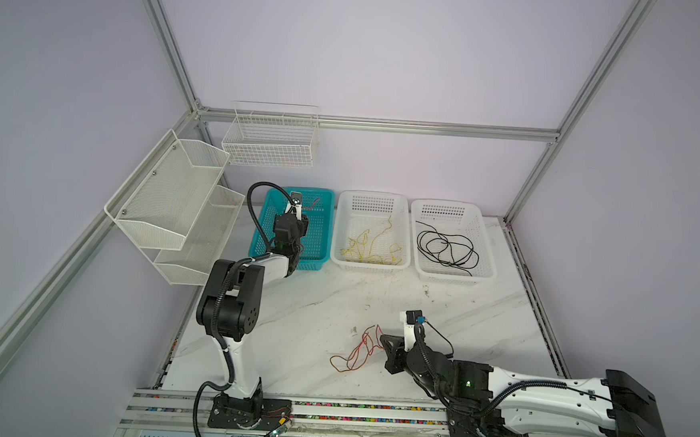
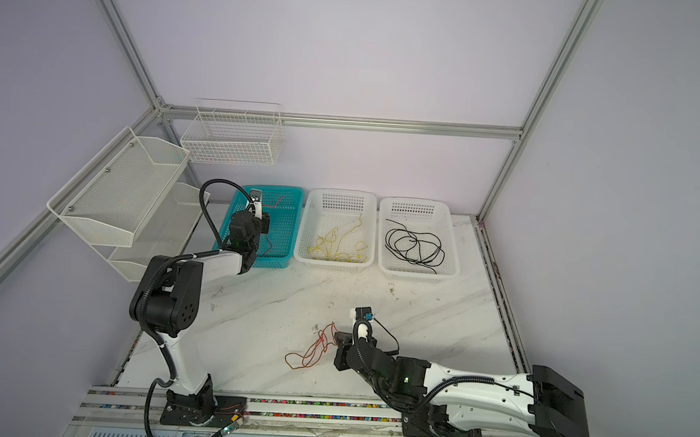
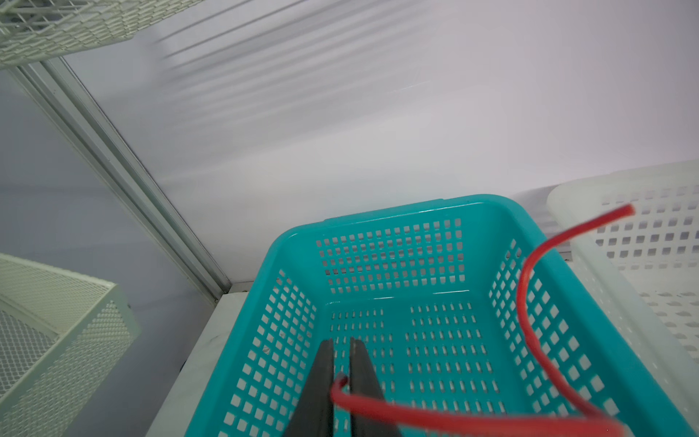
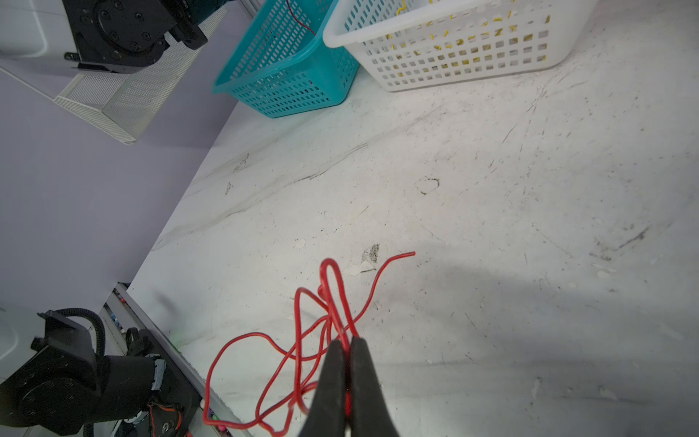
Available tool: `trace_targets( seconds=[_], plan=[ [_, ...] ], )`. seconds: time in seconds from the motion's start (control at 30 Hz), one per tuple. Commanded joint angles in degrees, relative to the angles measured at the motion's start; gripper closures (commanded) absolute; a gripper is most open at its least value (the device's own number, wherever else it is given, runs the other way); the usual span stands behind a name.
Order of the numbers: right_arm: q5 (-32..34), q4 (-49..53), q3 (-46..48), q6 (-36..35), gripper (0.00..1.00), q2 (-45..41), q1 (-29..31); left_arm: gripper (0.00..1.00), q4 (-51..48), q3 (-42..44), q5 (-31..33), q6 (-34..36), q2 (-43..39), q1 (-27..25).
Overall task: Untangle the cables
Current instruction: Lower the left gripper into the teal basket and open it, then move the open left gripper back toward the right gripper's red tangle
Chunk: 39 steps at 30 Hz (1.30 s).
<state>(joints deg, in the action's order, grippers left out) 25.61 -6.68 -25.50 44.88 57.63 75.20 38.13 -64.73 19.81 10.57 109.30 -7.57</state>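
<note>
My right pincer (image 4: 347,342) clamps the red tangle (image 4: 298,325), its loops on the table (image 4: 491,189) ahead. A red cable (image 3: 522,302) sits between the near-closed jaws of the left pincer (image 3: 341,342); grip unclear. Light, springy: I'd take a free end.

white marble-look tabletop (image 1: 313,309) (image 2: 272,306) (image 4: 491,189), grey veining, scuffed; dark marks (image 4: 427,185) scattered over the middle.

far edge, against the back wall: three perforated plastic baskets in a row, standing directly on the surface, long sides close together.
- teal basket (image 1: 316,263) (image 2: 275,260) (image 3: 393,212) (image 4: 287,90) at the left.
- middle white basket (image 1: 370,266) (image 2: 333,262) (image 4: 454,72).
- right white basket (image 1: 453,278) (image 2: 418,273).

near half: red-orange cable tangle (image 1: 363,345) (image 2: 315,348) (image 4: 299,340), loose loops spread on the bare surface, well apart from the baskets, close to the front edge in both top views.
</note>
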Motion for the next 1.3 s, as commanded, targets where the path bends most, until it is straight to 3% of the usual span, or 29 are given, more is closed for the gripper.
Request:
trace_targets(
  seconds=[0.0,0.2,0.33,0.73,1.1,1.27],
  plan=[
    [0.3,-0.4,-0.2,0.4,1.0,-1.1,-0.2,0.82,1.2,2.0,0.2,-1.7,-0.9,0.4],
    [0.2,-0.4,-0.2,0.4,1.0,-1.6,-0.2,0.51,-1.9,1.6,-0.8,-3.6,-3.0,0.5],
    [0.1,-0.4,-0.3,0.4,1.0,-1.8,-0.2,0.42,-7.7,0.3,-2.2,-5.9,-4.8,0.5],
    [-0.5,-0.6,-0.6,0.1,1.0,-2.5,-0.2,0.31,-14.7,3.2,-8.3,-18.5,-15.3,0.5],
    [-0.6,1.1,-1.4,0.1,1.0,-4.1,-0.2,0.25,-31.9,-0.3,-5.6,-36.9,-22.7,0.5],
    [0.5,2.6,-2.6,0.2,1.0,-4.7,-0.2,0.22,-39.0,1.7,-12.2,-45.0,-26.9,0.5]
  ],
)
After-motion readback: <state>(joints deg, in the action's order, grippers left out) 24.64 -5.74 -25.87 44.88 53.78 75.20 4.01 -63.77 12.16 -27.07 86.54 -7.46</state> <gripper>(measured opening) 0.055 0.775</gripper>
